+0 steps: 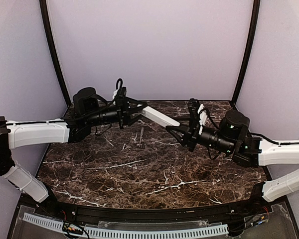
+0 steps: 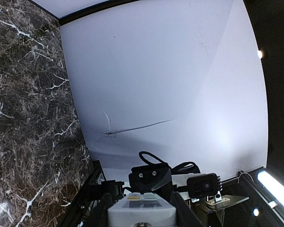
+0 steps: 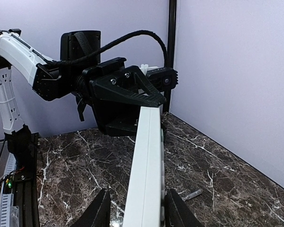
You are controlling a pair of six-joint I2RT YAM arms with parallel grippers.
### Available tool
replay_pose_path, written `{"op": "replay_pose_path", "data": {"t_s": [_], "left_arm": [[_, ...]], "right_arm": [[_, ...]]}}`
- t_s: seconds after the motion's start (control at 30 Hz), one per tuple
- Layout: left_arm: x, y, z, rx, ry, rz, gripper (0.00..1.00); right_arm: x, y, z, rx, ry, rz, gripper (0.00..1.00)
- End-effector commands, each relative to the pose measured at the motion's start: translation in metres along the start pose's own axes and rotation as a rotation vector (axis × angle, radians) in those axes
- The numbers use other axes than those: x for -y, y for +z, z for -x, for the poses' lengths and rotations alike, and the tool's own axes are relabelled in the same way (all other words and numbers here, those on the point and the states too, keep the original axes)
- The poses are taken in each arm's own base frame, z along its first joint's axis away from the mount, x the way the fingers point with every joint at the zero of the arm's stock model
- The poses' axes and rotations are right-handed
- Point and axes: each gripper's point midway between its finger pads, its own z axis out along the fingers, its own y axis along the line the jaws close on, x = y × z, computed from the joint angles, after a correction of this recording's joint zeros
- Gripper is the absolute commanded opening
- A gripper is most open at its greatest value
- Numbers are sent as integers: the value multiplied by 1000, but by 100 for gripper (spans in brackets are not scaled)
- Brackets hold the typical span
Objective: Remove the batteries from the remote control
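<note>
The remote control (image 1: 159, 118) is a slim white bar held level above the table between the two arms. My left gripper (image 1: 138, 112) is shut on its left end. In the left wrist view the remote control (image 2: 141, 208) sits button side up between the dark fingers (image 2: 185, 213). My right gripper (image 1: 173, 130) straddles the other end. In the right wrist view the remote control (image 3: 146, 165) is edge-on, its buttons facing the right finger (image 3: 176, 213). The left finger (image 3: 100, 213) stands a little off it, with marble showing in the gap. The batteries are hidden.
Under the arms lies the dark marble table (image 1: 139, 169), with lilac walls close behind and at both sides. A thin grey rod (image 3: 191, 194) lies on the marble below the remote, seen from above as the rod (image 1: 141, 135). A white slotted rail (image 1: 139, 231) runs along the near edge.
</note>
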Motion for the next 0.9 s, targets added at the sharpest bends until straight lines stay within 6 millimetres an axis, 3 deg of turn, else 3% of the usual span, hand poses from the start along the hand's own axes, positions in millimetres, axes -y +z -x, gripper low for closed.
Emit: {"op": "replay_pose_path", "data": {"t_s": [0.0, 0.17, 0.33, 0.5, 0.57, 0.63, 0.67, 0.73, 0.87], "left_arm": [[27, -6, 0, 20, 29, -81, 0], [31, -7, 0, 19, 20, -98, 0], [31, -8, -1, 16, 21, -99, 0], [26, -9, -3, 17, 20, -93, 4], [25, -11, -4, 18, 34, -90, 14], [26, -13, -6, 17, 67, -98, 34], [26, -14, -7, 12, 91, -102, 52], [27, -17, -12, 1, 127, -102, 73], [24, -23, -20, -21, 185, -79, 96]], "right_arm": [[0, 4, 12, 33, -14, -11, 38], [4, 3, 11, 24, -18, -37, 22], [5, 4, 11, 16, -19, -44, 16], [9, 5, 11, 3, 4, -65, 0], [10, 5, 12, 0, 6, -70, 0], [13, 4, 13, -1, 38, -88, 0], [14, 4, 14, -1, 48, -94, 0], [15, 2, 16, -5, 69, -100, 0], [12, -3, 25, 7, 117, -82, 0]]}}
